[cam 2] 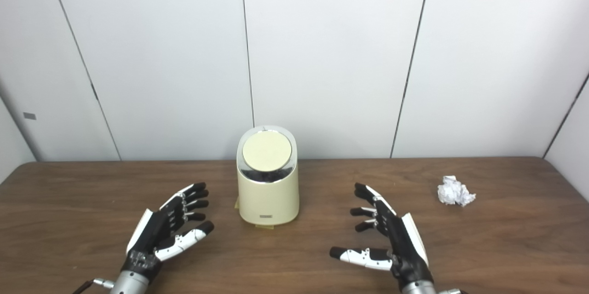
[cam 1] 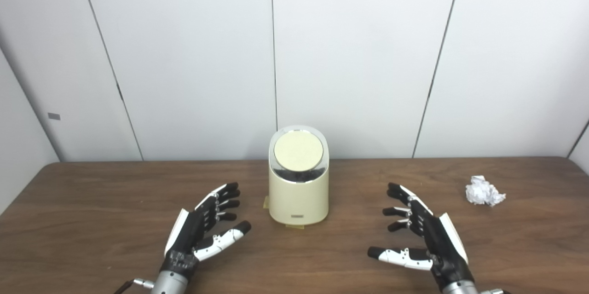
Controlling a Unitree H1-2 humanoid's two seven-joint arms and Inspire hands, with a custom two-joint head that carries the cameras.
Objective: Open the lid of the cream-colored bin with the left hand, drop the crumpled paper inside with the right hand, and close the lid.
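Left hand: the black-and-white left hand (cam 1: 202,229) hovers low over the counter at 7 o'clock from the bin, fingers (cam 1: 225,195) spread apart, holding nothing.
Right hand: the black-and-white right hand (cam 1: 425,234) sits at 5 o'clock from the bin, fingers (cam 1: 398,190) splayed, empty.
Counter: dark brown wood-grain counter (cam 1: 92,202).
Bin: the cream-colored cylindrical plastic bin (cam 1: 299,193) stands upright between the hands, its round cream lid (cam 1: 298,150) closed and tilted toward the camera.
Paper: the crumpled white paper ball (cam 1: 483,191) lies at 3 o'clock from the bin, well apart, beyond the right hand.
Wall: pale grey panelled wall (cam 1: 359,54) behind.
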